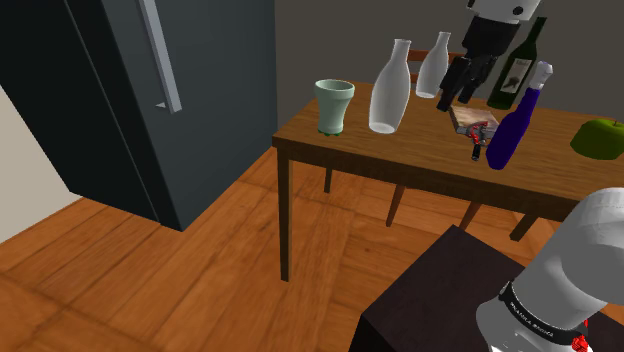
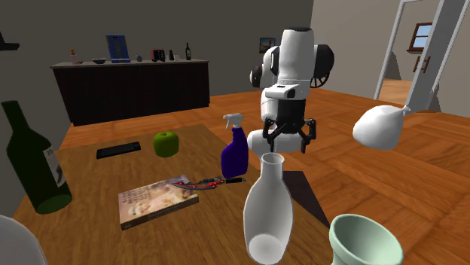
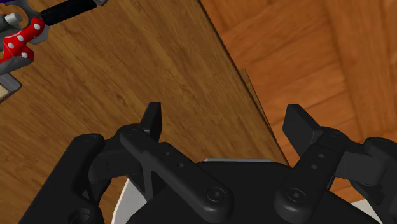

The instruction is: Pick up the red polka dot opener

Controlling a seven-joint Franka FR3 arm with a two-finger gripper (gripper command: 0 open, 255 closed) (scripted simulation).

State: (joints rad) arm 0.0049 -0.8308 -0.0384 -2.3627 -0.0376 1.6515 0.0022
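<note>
The tool (image 3: 229,124) hangs released, its fingers (image 3: 151,118) spread wide with nothing between them. Under it runs the edge of the bench (image 3: 159,76), with the floor (image 3: 305,57) beyond. It hovers near the purple spray bottle (image 2: 235,150), well above the wood.

Now the prize: the red polka dot opener (image 2: 207,182) lies with one end on a book and its black handle out over the bench, just beside the spray bottle's base. It sits out to one side of the tool, not beneath the fingers. Its long axis runs from the book toward the bottle's foot, with the black handle tip nearest the bottle.

So the coming move looks like a slide inward over the bench, then a drop with the fingers straddling that slim body across its length. Tight quarters, with the bottle so close!

Farther from the spray bottle, a clear vase (image 2: 267,207) and a pale green cup (image 2: 365,241) both look empty. The dark wine bottle (image 2: 34,169) hides its contents.
</note>
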